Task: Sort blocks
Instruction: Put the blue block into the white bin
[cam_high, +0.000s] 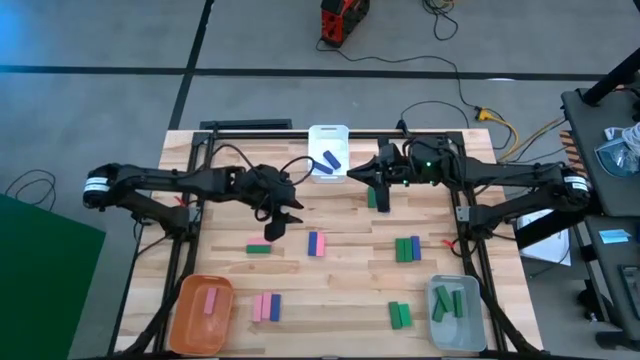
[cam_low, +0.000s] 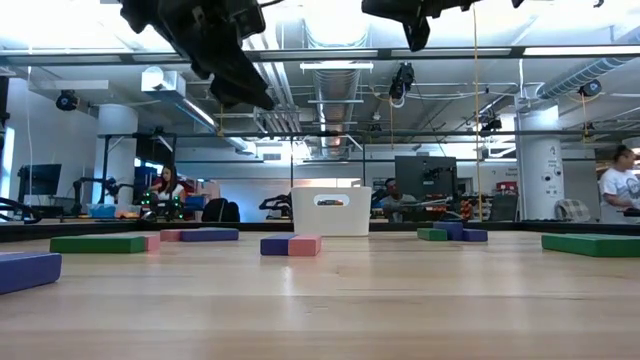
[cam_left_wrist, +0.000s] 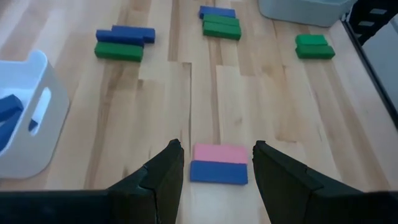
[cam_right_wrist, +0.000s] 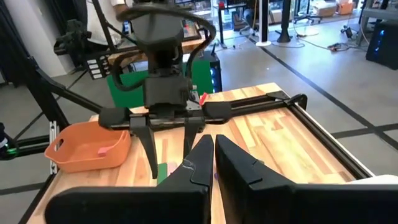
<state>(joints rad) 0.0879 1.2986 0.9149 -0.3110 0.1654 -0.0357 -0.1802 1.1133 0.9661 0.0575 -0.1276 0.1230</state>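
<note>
Pink, blue and green blocks lie flat on the wooden table. My left gripper (cam_high: 280, 222) (cam_left_wrist: 217, 148) hangs open above a pink and blue pair (cam_left_wrist: 219, 163) (cam_high: 316, 243) lying side by side; in the left wrist view the pair shows between the fingers, untouched. My right gripper (cam_high: 382, 200) (cam_right_wrist: 214, 152) is shut and empty, raised over the table beside the white bin (cam_high: 328, 165), which holds two blue blocks (cam_high: 330, 160). A green block (cam_high: 371, 199) lies by it. In the low view both grippers hang high above the table.
An orange bin (cam_high: 203, 312) with a pink block stands at the near left. A grey bin (cam_high: 452, 315) with green blocks is at the near right. Loose blocks lie at mid-table: green (cam_high: 259, 249), green and blue (cam_high: 407, 248), pink and blue (cam_high: 266, 307), green (cam_high: 399, 315).
</note>
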